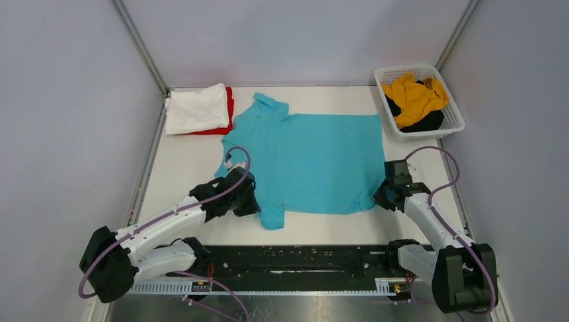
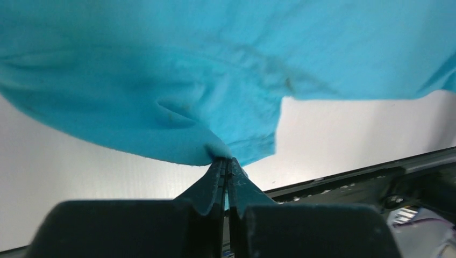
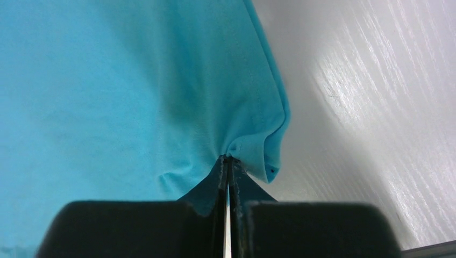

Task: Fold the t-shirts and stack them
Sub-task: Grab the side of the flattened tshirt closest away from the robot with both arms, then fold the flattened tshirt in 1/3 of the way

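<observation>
A turquoise t-shirt (image 1: 308, 161) lies spread flat in the middle of the white table, collar to the left. My left gripper (image 1: 249, 198) is shut on its near-left edge by the sleeve; the left wrist view shows the turquoise cloth (image 2: 161, 80) pinched at the tips of that left gripper (image 2: 228, 159). At the shirt's near-right corner my right gripper (image 1: 377, 199) is shut on the hem, and in the right wrist view the bunched cloth (image 3: 134, 80) sits at the tips of that right gripper (image 3: 227, 157). A folded white shirt (image 1: 196, 107) rests on a red one (image 1: 230, 104) at the back left.
A white lattice basket (image 1: 448, 107) at the back right holds a mustard-yellow shirt (image 1: 415, 97) over a black one (image 1: 429, 122). Grey walls close in the table on both sides. A black rail (image 1: 302, 258) runs along the near edge between the arm bases.
</observation>
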Robot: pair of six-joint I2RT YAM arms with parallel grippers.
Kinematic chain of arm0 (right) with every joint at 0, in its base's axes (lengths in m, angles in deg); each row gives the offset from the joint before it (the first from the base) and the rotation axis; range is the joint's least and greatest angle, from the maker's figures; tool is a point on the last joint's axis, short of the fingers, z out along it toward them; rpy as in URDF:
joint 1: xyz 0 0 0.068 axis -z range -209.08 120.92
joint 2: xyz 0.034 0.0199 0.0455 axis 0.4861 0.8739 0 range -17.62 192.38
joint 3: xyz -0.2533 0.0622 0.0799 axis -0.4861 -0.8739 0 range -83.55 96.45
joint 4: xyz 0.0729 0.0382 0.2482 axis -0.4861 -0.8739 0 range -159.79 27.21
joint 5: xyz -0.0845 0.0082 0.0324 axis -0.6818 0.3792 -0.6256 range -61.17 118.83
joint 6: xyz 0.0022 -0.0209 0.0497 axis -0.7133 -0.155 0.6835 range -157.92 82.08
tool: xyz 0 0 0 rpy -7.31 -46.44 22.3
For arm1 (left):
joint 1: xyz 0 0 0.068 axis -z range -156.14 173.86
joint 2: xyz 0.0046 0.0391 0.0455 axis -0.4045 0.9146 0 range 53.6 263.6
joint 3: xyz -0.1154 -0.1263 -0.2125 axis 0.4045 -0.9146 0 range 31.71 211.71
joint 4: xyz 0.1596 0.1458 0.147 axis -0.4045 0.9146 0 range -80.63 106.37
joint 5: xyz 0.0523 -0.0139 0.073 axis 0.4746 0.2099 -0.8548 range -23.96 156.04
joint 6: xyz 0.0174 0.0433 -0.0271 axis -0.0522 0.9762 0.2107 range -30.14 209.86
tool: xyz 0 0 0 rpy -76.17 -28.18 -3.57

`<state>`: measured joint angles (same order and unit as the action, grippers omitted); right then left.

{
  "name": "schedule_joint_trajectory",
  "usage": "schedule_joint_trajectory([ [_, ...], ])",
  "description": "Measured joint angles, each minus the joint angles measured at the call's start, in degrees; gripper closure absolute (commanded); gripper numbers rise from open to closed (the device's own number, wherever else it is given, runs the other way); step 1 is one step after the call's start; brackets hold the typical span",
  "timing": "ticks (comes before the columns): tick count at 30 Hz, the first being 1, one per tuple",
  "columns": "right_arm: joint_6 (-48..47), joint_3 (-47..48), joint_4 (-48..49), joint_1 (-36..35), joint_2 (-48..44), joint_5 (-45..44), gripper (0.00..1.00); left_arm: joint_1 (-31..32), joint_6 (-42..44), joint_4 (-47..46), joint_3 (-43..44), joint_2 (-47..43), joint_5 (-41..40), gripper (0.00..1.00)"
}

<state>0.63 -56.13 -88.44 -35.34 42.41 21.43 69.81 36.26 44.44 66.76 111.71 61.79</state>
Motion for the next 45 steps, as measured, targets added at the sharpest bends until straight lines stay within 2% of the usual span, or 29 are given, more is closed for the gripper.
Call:
schedule_joint_trajectory([
  [12,-3.61,12.17,-5.6,0.0,3.08,0.66,1.0,-16.13,4.31,-5.33,14.03,9.4,6.43,1.0],
  [18,-4.35,17.7,-7.54,0.17,6.54,-1.16,1.0,-22.95,4.33,-6.6,20.63,18.34,9.01,1.0],
  [26,-5.07,24.65,-9.29,1.36,13.33,-2.23,1.0,-27.26,5.97,-6.45,31.74,29.86,9.2,1.0],
  [35,-5.51,31.8,-9.25,2.4,21.99,-2.47,0.99,-29.27,7.37,-5.25,36.68,34.45,6.12,1.0],
  [38,-5.55,34.03,-9.27,2.78,25.24,-2.58,0.95,-29.94,7.82,-4.68,39.5,36.41,3.78,1.0],
  [39,-5.57,34.88,-9.25,2.91,26.38,-2.67,0.87,-30.12,8.07,-4.76,40.44,37.31,3.32,0.98],
  [41,-5.68,36.48,-9.2,3.1,28.41,-3.17,0.69,-30.53,8.7,-4.5,43.65,40.37,2.25,0.76],
  [42,-5.88,37.68,-9.29,3.23,29.7,-3.61,0.55,-30.64,9.27,-4.33,45.4,42.07,1.92,0.56],
  [43,-6.19,39.06,-9.22,3.39,31.12,-3.93,0.41,-30.75,9.62,-3.63,48.24,44.63,1.55,0.32],
  [44,-6.36,40.24,-9.11,3.52,32.28,-4.17,0.27,-30.84,10.34,-3.15,50.69,46.82,1.27,0.14],
  [45,-6.99,41.55,-9.14,3.63,33.44,-4.46,0.2,-30.93,10.64,-2.62,53.64,49.46,1.03,0.03],
])
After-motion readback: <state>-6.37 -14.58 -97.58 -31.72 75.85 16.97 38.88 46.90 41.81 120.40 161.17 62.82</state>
